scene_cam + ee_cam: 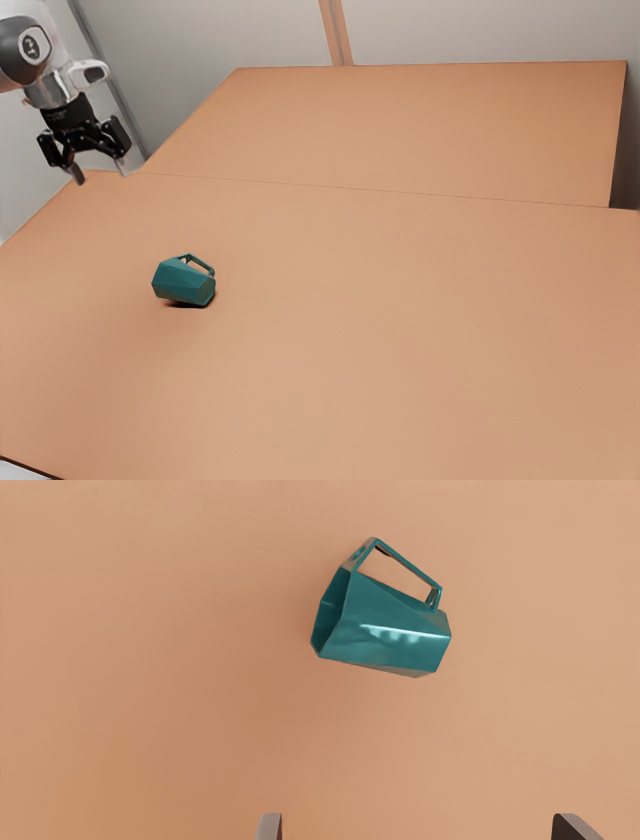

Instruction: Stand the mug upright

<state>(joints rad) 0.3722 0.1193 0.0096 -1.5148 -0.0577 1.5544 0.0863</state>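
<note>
My gripper (101, 175) hangs above the table at the exterior view's upper left, its two fingers spread wide. The teal faceted mug (184, 283) lies on its side on the table, lower in that view and apart from the gripper. In the wrist view the mug (387, 625) shows its open mouth at one end and its angular handle along one side. The gripper (417, 825) is open there too, with bare table between the fingertips and the mug beyond them.
The orange-brown table (400, 330) extends widely around the mug. Behind a thin seam lies another flat surface (430, 125) of the same colour, with grey walls (480, 30) beyond. A table corner shows at the exterior view's lower left.
</note>
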